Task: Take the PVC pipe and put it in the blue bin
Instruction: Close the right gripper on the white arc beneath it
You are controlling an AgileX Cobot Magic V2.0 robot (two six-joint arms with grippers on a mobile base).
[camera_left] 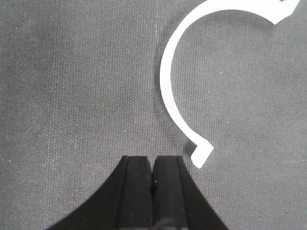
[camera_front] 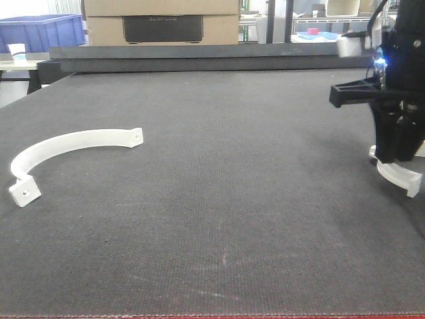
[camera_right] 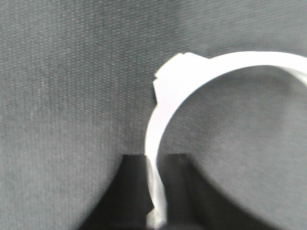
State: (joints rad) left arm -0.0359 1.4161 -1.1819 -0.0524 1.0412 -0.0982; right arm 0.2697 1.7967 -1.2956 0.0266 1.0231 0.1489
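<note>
A white curved PVC piece (camera_front: 73,143) lies flat on the dark mat at the left. It also shows in the left wrist view (camera_left: 167,76), ahead and to the right of my left gripper (camera_left: 152,160), which is shut and empty, its tips just short of the piece's near tab. My right gripper (camera_front: 392,158) is at the right edge, low over the mat. It is shut on a second white curved PVC piece (camera_front: 400,177), whose band runs between the jaws in the right wrist view (camera_right: 158,124). The blue bin (camera_front: 40,30) stands at the far left, behind the table.
A dark grey mat (camera_front: 219,199) covers the table. A cardboard box (camera_front: 161,20) stands behind the table's far edge. Shelves with white items (camera_front: 319,33) are at the back right. The table's red front edge runs along the bottom.
</note>
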